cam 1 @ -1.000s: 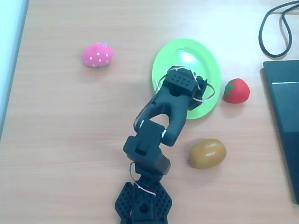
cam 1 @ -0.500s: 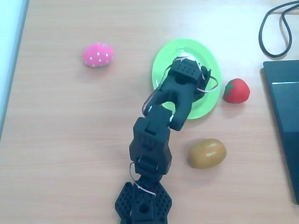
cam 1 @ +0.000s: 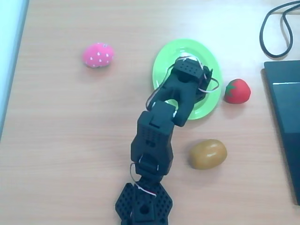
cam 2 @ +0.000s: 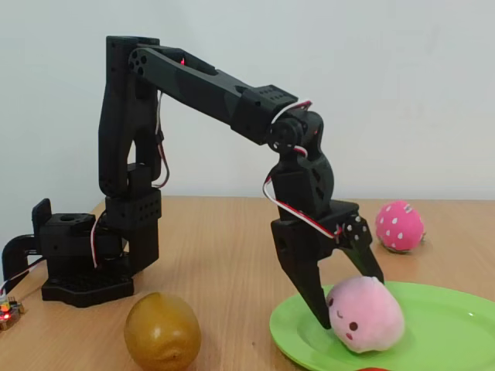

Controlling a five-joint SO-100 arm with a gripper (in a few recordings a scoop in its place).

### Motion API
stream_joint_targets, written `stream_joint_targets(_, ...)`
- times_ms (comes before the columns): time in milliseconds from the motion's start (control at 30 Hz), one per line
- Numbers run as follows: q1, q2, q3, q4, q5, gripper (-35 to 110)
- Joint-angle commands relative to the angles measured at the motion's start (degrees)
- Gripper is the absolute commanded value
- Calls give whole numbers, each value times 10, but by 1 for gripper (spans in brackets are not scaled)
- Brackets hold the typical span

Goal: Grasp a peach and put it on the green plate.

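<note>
Wooden tabletop point(cam 1: 70, 122) spreading pale under the overhead view, with black arm point(cam 1: 152, 140) reaching over the green plate point(cam 1: 161, 58), hiding its centre; hot-pink strawberry point(cam 1: 98, 55) lying well apart at picture left, red strawberry point(cam 1: 236, 91) just beside the plate's right rim, brown fruit point(cam 1: 208, 153) sitting nearer the base. Seen from the fixed view against a plain white wall: peach point(cam 2: 365, 314) resting on the green plate point(cam 2: 448, 332), gripper point(cam 2: 344, 290) standing spread around it, one finger touching its left side, no longer squeezing. Looking like the release step, placement apparently done. Calling next for a straight lift clear, without nudging the peach off.
</note>
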Motion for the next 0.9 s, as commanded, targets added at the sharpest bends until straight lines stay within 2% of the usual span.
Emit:
stream_joint_targets(0, 2, 10, -7, -1, -7, 34)
stream_joint_targets(667, -8, 72, 60, -1, -7, 47)
stream_joint_targets(867, -24, 124, 60, 35, 12, 47)
